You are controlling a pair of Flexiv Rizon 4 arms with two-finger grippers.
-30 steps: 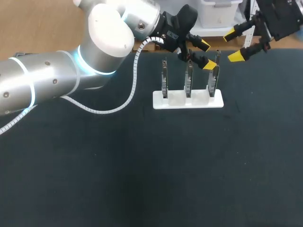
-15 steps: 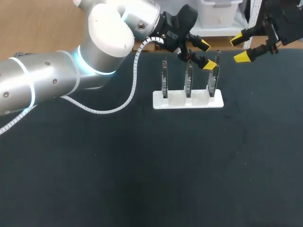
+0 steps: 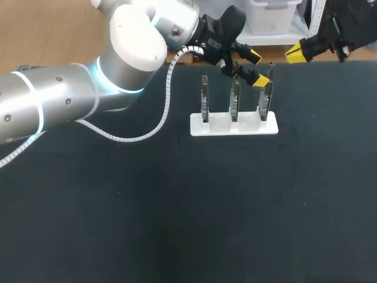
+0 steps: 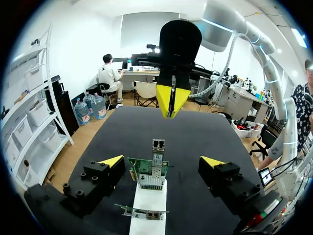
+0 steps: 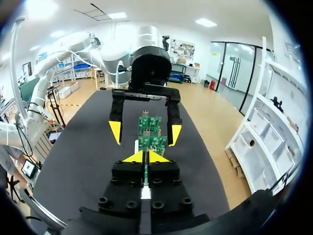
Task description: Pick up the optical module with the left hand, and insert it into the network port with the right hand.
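Note:
A white holder at the table's back carries three upright boards. In the left wrist view the green board, with a metal module at its top, stands between the spread fingers of my left gripper, which is open and touches nothing. Seen from the head view, that left gripper hangs at the tops of the middle and right boards. My right gripper sits further back right, shut with nothing seen in it. In the right wrist view its closed tips point at the green board and the left gripper's fingers.
The holder runs lengthwise under the left gripper, with another upright board at its middle. Around it lies the dark table mat, and the left arm's white cable hangs over its back left part.
The right gripper's fingers have closed from wide open to shut, and it has drawn a little up and away to the right. The left arm and the boards have not moved.

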